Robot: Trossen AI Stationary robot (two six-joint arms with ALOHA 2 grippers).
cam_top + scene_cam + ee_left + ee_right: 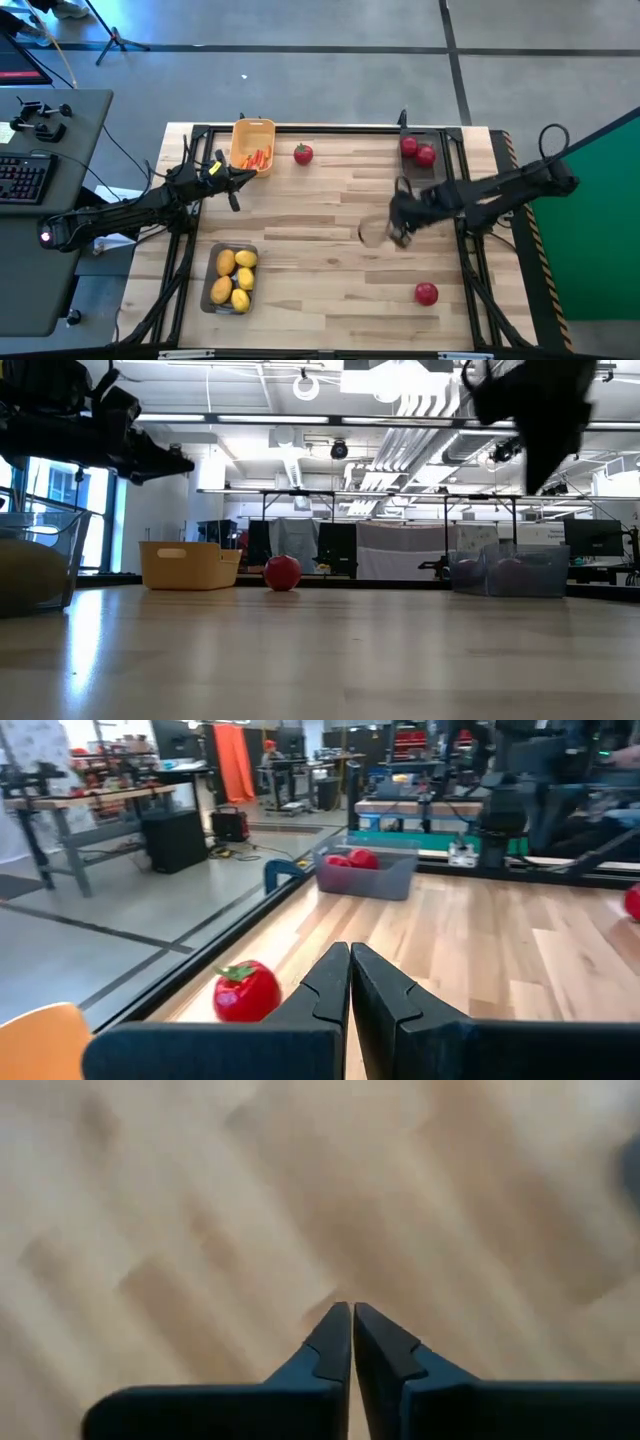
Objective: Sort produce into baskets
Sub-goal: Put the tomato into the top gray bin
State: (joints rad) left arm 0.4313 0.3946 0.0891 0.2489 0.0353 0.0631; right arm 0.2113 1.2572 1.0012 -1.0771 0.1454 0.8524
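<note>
A big open workshop stretches behind the rig, with ceiling lights, benches and monitors, and grey floor all round the pale wooden tabletop (330, 290), which sits in a black frame. To the left stands a grey desk (40, 200) carrying a keyboard (22, 178).

At the far edge of the tabletop sits the yellow-orange basket (252, 132) with thin orange carrot pieces (258, 158) inside. Just right of it a red fruit with a green top (303, 153) lies loose on the wood. In the far right corner a dark see-through tray (421, 135) holds two red fruits (418, 150). Near the front left, another see-through tray (214, 275) is filled with yellow lemons (234, 278) and larger orange-yellow fruits. A single red fruit (426, 293) lies alone at the front right, well apart from everything else.

The left tool (232, 180) hangs just beside the yellow-orange basket, its fingers pressed together and holding nothing; from its wrist, the loose red fruit shows just past the fingers (325, 990), with the far tray of red fruits beyond. The right tool (398, 232) hovers over bare wood near the middle of the tabletop, fingers (330, 1342) likewise shut tight and empty, only boards beneath it. The right arm reaches in from the right edge, between the far tray and the lone front fruit.
</note>
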